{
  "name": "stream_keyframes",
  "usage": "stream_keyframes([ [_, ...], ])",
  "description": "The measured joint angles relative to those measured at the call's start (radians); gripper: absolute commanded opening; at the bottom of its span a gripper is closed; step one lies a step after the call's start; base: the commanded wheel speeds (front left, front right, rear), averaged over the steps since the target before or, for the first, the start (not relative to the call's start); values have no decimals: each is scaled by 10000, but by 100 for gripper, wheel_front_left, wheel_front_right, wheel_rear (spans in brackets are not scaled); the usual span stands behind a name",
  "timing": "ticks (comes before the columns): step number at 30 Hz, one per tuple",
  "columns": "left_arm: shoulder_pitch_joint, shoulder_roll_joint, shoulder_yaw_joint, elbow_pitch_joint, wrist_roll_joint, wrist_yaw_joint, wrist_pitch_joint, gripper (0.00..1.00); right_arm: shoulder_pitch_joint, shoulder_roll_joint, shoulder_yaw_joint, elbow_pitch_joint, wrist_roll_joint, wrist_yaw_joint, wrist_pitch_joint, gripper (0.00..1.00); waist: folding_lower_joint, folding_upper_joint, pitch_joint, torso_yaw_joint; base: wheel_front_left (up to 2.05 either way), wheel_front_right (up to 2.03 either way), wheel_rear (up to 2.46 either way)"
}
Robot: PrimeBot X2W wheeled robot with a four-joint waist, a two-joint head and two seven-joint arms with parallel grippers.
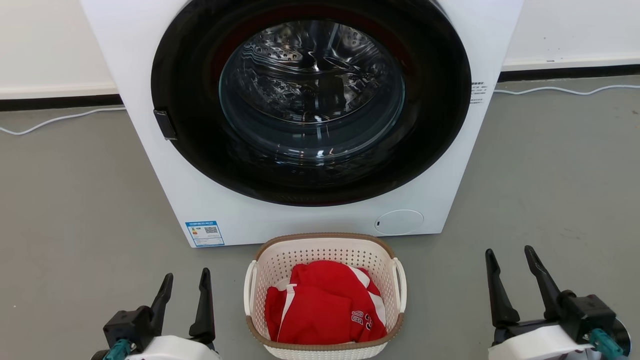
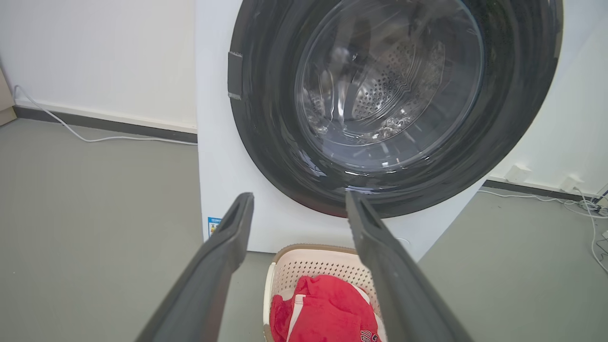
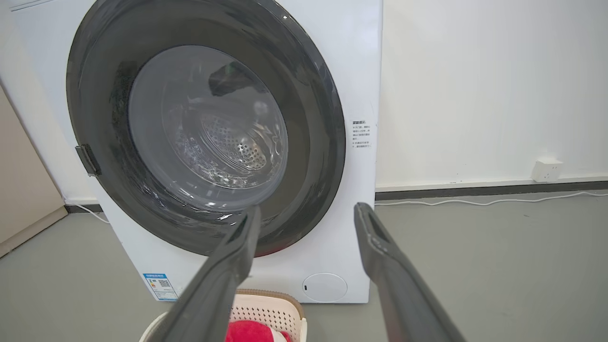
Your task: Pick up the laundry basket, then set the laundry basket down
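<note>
Standing on the grey floor (image 1: 75, 210) just before the washing machine (image 1: 280, 220), the laundry basket (image 1: 300, 256) holds a red garment (image 1: 320, 310); left gripper (image 1: 187, 274) and right gripper (image 1: 509, 250) flank it without touching, fingers spread, empty; thin perforated plastic, probably light and slightly flexible; its 2 white loop handles (image 1: 248, 287) offer the surest hold.

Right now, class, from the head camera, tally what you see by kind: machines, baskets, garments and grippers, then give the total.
Washing machine: 1
Laundry basket: 1
Red garment, in the basket: 1
Grippers, left gripper and right gripper, both open: 2
Total: 5
</note>
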Motion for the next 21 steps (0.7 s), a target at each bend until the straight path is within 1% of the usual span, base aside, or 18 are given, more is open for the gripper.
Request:
stream_keyframes([
  [3,7,4,-29,-29,268,0,-88,100,-1,-2,2,0,-372,2,-94,100,0,0,4,-16,0,0,0],
  [6,10,6,-48,-42,493,0,-119,100,-1,-2,-2,-2,-476,2,-96,100,0,0,9,-19,0,0,0],
  [21,176,10,-48,-71,491,0,-130,100,-8,4,-196,211,-447,2,-98,100,0,0,70,-9,0,0,0],
])
